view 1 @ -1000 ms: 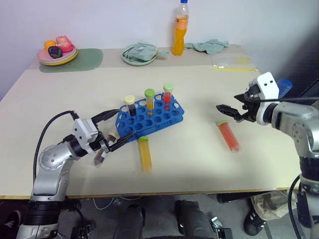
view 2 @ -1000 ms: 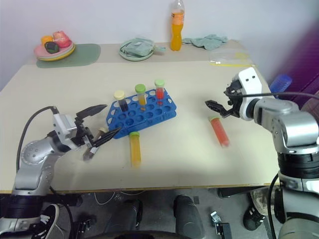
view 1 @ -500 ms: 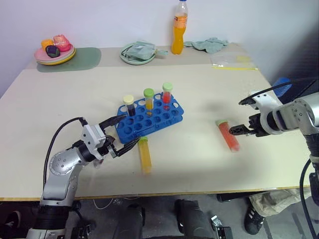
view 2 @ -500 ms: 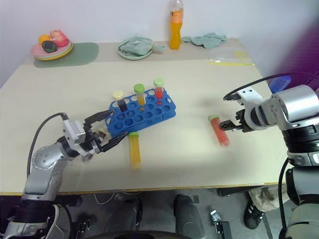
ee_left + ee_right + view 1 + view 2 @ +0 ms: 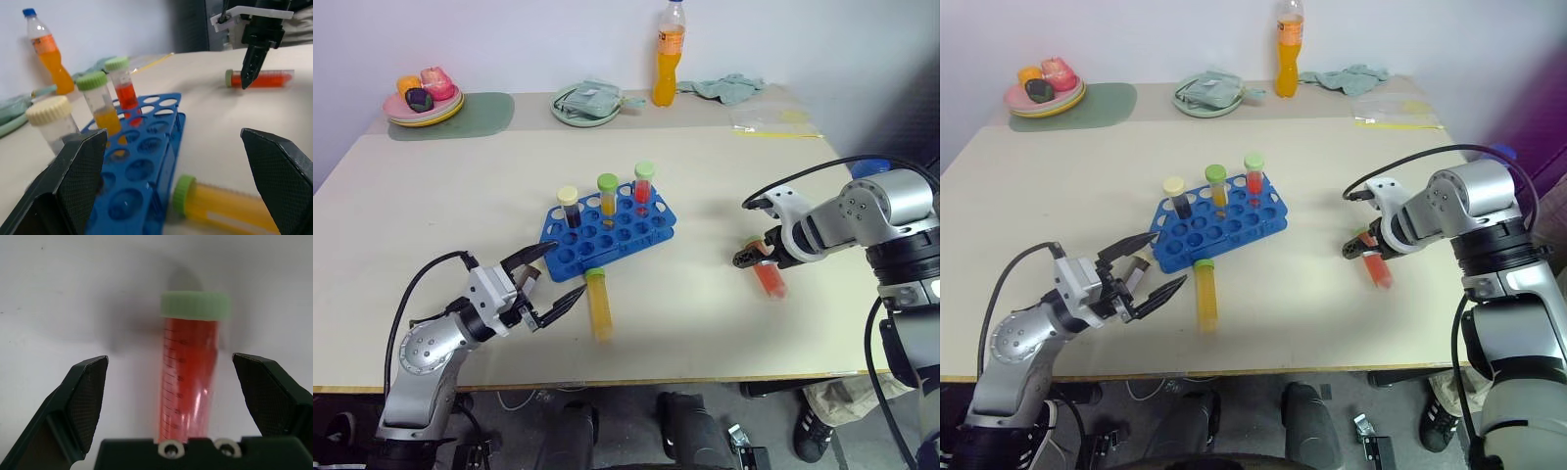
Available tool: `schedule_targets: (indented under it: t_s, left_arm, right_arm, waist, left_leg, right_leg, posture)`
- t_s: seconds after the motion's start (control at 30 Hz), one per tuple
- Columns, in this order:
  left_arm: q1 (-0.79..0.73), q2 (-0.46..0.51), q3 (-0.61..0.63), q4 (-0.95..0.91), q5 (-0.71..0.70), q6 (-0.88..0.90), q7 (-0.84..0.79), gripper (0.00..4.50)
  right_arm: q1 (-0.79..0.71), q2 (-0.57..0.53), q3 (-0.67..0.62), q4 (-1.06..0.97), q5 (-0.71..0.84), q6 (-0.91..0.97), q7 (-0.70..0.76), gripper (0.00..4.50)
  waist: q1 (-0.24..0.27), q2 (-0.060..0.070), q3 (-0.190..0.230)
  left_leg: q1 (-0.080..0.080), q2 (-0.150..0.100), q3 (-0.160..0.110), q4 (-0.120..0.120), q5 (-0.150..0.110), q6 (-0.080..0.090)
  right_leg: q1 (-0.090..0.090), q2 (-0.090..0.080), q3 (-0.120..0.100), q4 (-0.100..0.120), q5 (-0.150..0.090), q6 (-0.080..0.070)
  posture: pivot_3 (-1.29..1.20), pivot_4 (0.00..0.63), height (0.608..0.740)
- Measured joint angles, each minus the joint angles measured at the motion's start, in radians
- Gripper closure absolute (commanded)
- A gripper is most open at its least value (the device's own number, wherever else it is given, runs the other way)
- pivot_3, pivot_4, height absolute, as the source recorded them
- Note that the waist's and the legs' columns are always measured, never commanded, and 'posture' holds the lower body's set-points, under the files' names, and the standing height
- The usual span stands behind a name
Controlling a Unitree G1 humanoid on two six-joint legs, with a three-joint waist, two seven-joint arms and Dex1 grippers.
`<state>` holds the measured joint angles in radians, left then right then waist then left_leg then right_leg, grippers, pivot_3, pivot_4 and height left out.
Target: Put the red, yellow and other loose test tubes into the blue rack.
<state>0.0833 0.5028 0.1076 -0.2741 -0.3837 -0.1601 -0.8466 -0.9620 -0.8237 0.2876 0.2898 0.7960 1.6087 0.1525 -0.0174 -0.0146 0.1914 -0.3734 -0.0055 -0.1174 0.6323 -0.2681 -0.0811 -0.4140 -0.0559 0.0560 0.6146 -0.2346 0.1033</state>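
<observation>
my right jaws [image 5: 188, 382] hang wide apart over the red tube [image 5: 188, 382], which lies flat on the counter [image 5: 431, 196]. my left jaws [image 5: 548, 279] gape empty beside the blue rack [image 5: 607, 235], the yellow tube [image 5: 598, 305] lying just beside it.

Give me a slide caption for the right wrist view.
Open right gripper poised over the red test tube lying on the table.

Rack [image 5: 607, 233] at table [image 5: 431, 215] centre, three capped tubes [image 5: 607, 201] upright in its far row. One loose tube [image 5: 598, 304] lying just in front of rack. Second loose tube [image 5: 766, 272] lying well right of rack. Bottle [image 5: 670, 55] at far edge.
</observation>
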Motion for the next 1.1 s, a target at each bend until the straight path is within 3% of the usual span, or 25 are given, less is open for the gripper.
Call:
schedule_targets:
  t_s: [0.1, 0.17, 0.23, 0.33, 0.53, 0.73, 1.1]
  left_arm:
    - [0.008, 0.006, 0.007, -0.022, -0.001, 0.007, 0.006, 0.04]
    - [0.02, 0.008, 0.012, -0.035, -0.001, 0.016, 0.013, 0.0]
    - [0.021, 0.008, 0.016, -0.038, -0.001, 0.021, 0.018, 0.0]
    - [0.022, 0.009, 0.025, -0.044, -0.003, 0.023, 0.022, 0.0]
    - [0.019, 0.009, 0.026, -0.042, -0.003, 0.024, 0.022, 0.0]
    - [-0.01, 0.016, 0.027, -0.038, -0.003, 0.024, 0.019, 0.0]
    - [-0.073, 0.043, 0.031, 0.03, -0.021, 0.024, -0.025, 0.0]
  right_arm:
    - [0.009, -0.001, 0.001, 0.0, 0.009, 0.0, -0.025, 0.0]
    - [0.013, -0.003, 0.002, -0.002, 0.018, 0.0, -0.035, 0.52]
    - [0.024, -0.012, 0.002, -0.008, 0.031, 0.0, -0.047, 1.26]
    - [0.036, -0.02, 0.001, -0.019, 0.034, 0.0, -0.063, 2.71]
    - [0.042, 0.01, -0.043, -0.031, 0.025, 0.0, -0.087, 2.71]
    - [0.047, 0.092, -0.228, -0.107, -0.05, -0.007, -0.1, 2.71]
    - [0.199, 0.053, -0.211, -0.275, -0.115, 0.0, -0.027, 2.71]
  waist:
    - [-0.002, 0.0, 0.0]
    - [-0.003, 0.0, 0.0]
    - [-0.003, 0.0, 0.0]
    - [-0.004, 0.0, 0.0]
    - [-0.004, 0.0, 0.0]
    - [0.0, 0.0, 0.0]
    - [-0.009, 0.001, 0.0]
  left_leg:
    - [0.0, 0.0, 0.0, 0.0, 0.0, 0.0]
    - [0.0, 0.0, 0.0, 0.0, 0.0, 0.0]
    - [0.0, 0.0, 0.0, 0.0, 0.0, 0.0]
    - [0.0, 0.0, 0.0, 0.0, 0.0, 0.0]
    - [0.0, 0.0, 0.0, 0.0, 0.0, 0.0]
    - [0.0, 0.0, 0.0, 0.0, 0.0, 0.0]
    - [0.0, 0.001, 0.0, -0.001, 0.0, 0.0]
  right_leg:
    - [0.0, 0.0, 0.0, 0.0, 0.0, 0.0]
    - [0.0, 0.0, 0.0, 0.0, 0.0, 0.0]
    - [0.0, 0.0, 0.0, 0.0, 0.0, 0.0]
    - [0.0, 0.0, 0.0, 0.0, 0.0, 0.0]
    - [0.0, 0.0, 0.0, 0.0, 0.0, 0.0]
    - [0.0, 0.001, 0.0, 0.0, 0.0, 0.0]
    - [0.0, 0.001, 0.0, 0.0, 0.0, 0.0]
  posture:
    - [0.0, 0.15, 0.74]
    - [0.0, 0.15, 0.74]
    - [0.0, 0.15, 0.74]
    - [0.0, 0.15, 0.74]
    - [0.0, 0.15, 0.74]
    - [0.0, 0.15, 0.74]
    - [0.0, 0.15, 0.74]
